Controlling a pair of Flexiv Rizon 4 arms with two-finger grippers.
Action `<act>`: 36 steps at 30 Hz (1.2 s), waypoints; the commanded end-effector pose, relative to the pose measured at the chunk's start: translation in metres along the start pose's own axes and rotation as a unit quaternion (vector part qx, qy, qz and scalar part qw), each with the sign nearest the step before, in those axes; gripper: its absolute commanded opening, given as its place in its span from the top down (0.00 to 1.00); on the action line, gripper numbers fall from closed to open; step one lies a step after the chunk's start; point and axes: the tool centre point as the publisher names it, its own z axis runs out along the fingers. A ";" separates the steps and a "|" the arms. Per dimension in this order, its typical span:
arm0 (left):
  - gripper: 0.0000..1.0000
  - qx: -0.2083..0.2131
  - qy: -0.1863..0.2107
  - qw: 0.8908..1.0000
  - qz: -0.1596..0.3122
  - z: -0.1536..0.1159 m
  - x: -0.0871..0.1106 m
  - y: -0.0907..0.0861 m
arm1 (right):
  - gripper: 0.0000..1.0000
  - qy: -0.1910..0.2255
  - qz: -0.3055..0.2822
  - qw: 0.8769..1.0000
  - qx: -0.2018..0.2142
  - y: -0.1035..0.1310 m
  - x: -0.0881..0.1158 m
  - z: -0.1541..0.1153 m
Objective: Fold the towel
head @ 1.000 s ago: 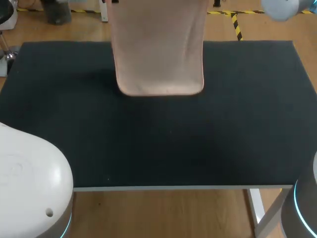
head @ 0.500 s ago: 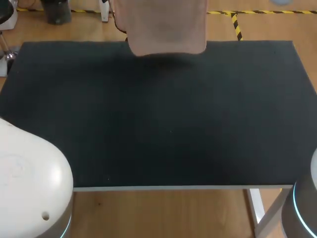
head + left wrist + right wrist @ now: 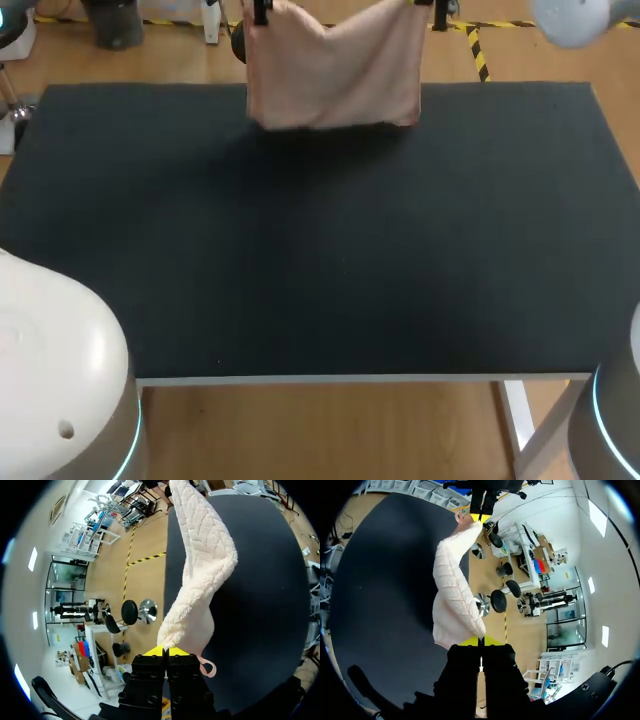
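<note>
A fluffy pale-pink towel (image 3: 335,75) is hanging, sagging between its top corners. The left gripper (image 3: 165,652) and right gripper (image 3: 481,641) are pinching them.

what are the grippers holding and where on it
The towel: the left gripper pinches one upper corner, the right gripper the other, so it hangs between them.

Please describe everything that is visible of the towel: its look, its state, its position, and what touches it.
The towel is pale pink, of fluffy cloth with a ribbed zigzag weave, and has a small hanging loop at one corner. It hangs spread wide above the far edge of the black table. The left gripper and the right gripper are each shut on an upper corner, and the top edge sags between them. Its lower edge does not touch the table.
</note>
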 end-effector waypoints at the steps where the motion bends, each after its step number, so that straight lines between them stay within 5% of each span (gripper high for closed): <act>1: 1.00 0.024 -0.003 1.000 -0.002 -0.020 0.057 0.011 | 1.00 -0.002 0.003 1.000 -0.004 -0.006 0.037 -0.027; 9: 1.00 0.042 0.004 0.999 -0.007 -0.043 0.112 0.014 | 1.00 0.020 0.007 1.000 -0.005 -0.003 0.091 -0.052; 19: 1.00 0.046 -0.009 0.999 -0.016 -0.060 0.142 0.029 | 1.00 0.028 0.010 1.000 -0.007 0.001 0.122 -0.075; 28: 1.00 0.031 0.088 0.995 -0.025 -0.003 0.150 0.017 | 1.00 0.102 0.034 0.994 0.009 -0.009 0.157 -0.034; 36: 1.00 0.016 0.190 0.981 -0.024 0.065 0.163 0.005 | 1.00 0.168 0.077 0.982 0.039 -0.030 0.191 0.013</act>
